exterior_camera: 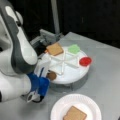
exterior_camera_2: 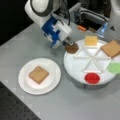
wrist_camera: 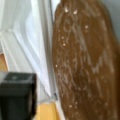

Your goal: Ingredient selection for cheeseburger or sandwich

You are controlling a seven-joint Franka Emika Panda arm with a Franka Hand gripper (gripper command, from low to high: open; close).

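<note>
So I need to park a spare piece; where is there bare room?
Free: the paper plate around its bread square, and the table at a front view's left. Crowded: the divided tray, where the end effector meets the patty.

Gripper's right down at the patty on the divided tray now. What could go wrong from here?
1. The patty sits at the divided tray's rim, so the gripper may nudge it off the edge.
2. The tray looks raised off the table; pressing at its rim might tip it and shift the cheese square and red disc.
</note>
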